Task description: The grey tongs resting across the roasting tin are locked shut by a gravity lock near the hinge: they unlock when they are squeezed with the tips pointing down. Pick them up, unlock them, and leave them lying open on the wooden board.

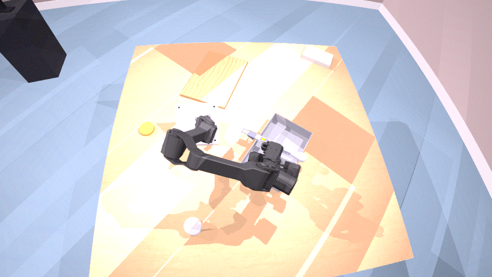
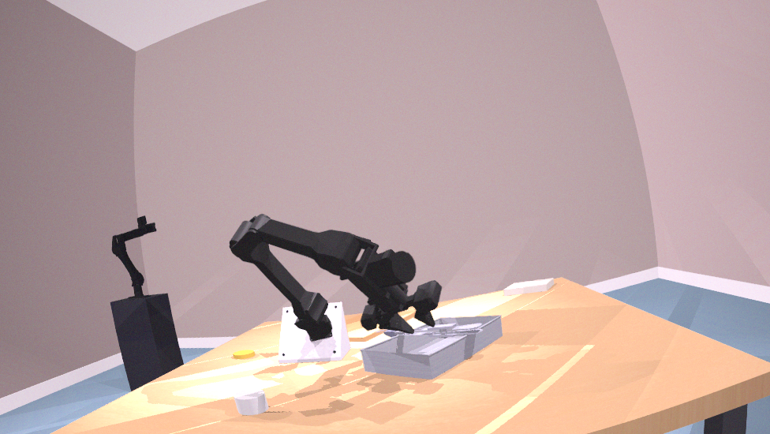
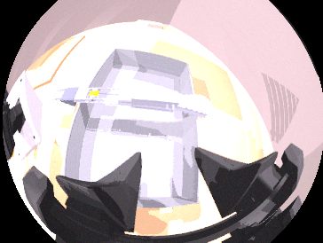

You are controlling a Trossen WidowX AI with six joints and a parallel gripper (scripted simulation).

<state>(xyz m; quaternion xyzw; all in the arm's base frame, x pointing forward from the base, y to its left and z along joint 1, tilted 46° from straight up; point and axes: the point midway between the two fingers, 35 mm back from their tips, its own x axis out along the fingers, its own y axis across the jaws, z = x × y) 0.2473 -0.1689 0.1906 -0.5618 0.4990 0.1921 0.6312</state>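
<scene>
The grey tongs [image 1: 253, 134] [image 3: 153, 105] lie across the roasting tin [image 1: 294, 127] [image 2: 401, 362] [image 3: 190, 177]. A small yellow part [image 1: 262, 139] [image 3: 94, 93] shows near their left end, which sticks out past the tin's rim. Their arms look close together. My gripper [image 2: 423, 328] [image 3: 168, 151] is part open and empty, pointing down low over the tin. In the wrist view the tongs lie beyond the fingertips, with a gap. In the top view the hand hides the fingertips and part of the tongs. The wooden board [image 1: 214, 79] [image 2: 364, 338] lies at the back left.
A yellow disc [image 1: 146, 128] [image 2: 244, 353] lies left of my white base [image 2: 290, 342]. A white cylinder [image 1: 192, 225] [image 2: 251, 402] stands at the front. A white block [image 1: 317, 56] [image 2: 528, 286] lies at the back right corner. The tin's raised walls surround the area under the gripper.
</scene>
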